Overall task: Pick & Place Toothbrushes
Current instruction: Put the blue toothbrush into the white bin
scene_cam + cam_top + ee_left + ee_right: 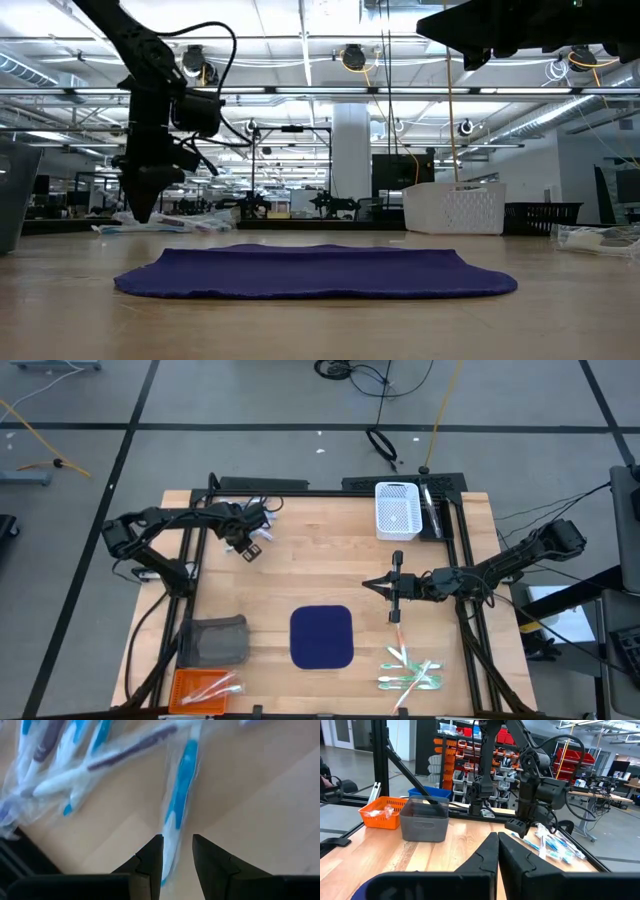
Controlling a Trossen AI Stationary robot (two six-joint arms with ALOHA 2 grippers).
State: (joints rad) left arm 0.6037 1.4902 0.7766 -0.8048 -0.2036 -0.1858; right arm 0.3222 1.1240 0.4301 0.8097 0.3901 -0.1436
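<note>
Item one — my left gripper (177, 851), over the far-left part of the counter (330, 570), jaws part-spread with a blue-and-white toothbrush (177, 802) running up between their tips. Whether they press on it or merely straddle it I cannot tell; the alignment along the handle suggests a pick in hand.

Item two — loose pile of wrapped toothbrushes (60, 765) just beside that one, at the far left. I judge this the stock I draw from.

Item three — second toothbrush cluster (410, 672), green, white and orange-pink, lying at the near right of the counter.

Item four — my right gripper (381, 587), right of centre, jaws clenched on nothing, parked clear of the left arm's work.

Item five — navy mat (321, 637), near centre, flat, nothing on it — likely the placing spot.

Item six — containers: white basket (396, 510) far right, grey bin (214, 640) and orange tray (205, 685) near left.
</note>
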